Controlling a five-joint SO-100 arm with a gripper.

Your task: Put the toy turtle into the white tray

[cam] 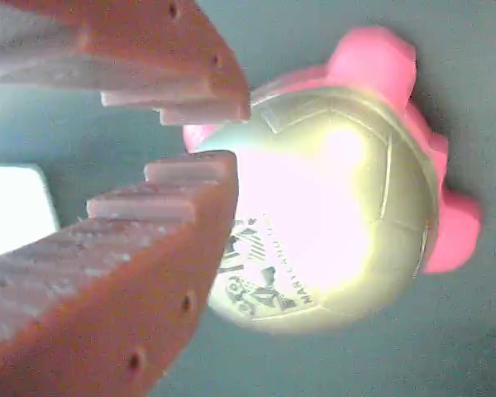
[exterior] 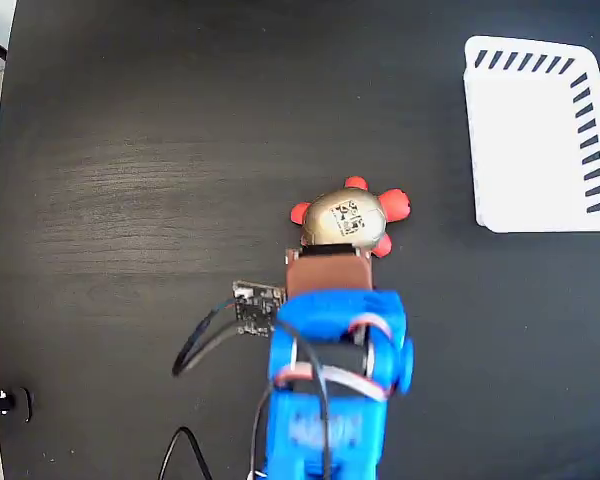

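- Toy turtle [exterior: 346, 219] on the dark table [exterior: 130, 180], roughly mid-scene in the fixed view, gold dome up with a black code mark on top, red-orange head and legs poking out around the shell.
- White tray [exterior: 535, 135] well apart from the turtle, toward the upper right of the fixed view, with dark slanted slots along its top and right edges; nothing inside it.
- Blue arm [exterior: 330, 370] reaching up from the bottom edge of the fixed view, brown gripper [exterior: 327, 262] right at the lower edge of the shell.
- In the wrist view, two ridged brown fingers [cam: 149, 240] over the left side of the turtle [cam: 331, 207], tips close together with a narrow gap between them, nothing pinched in that gap.
- Jaws nearly closed but not gripping the turtle; contact with the shell impossible to judge.
- Small circuit board [exterior: 256, 304] and black cables [exterior: 205, 340] beside the arm's left side.
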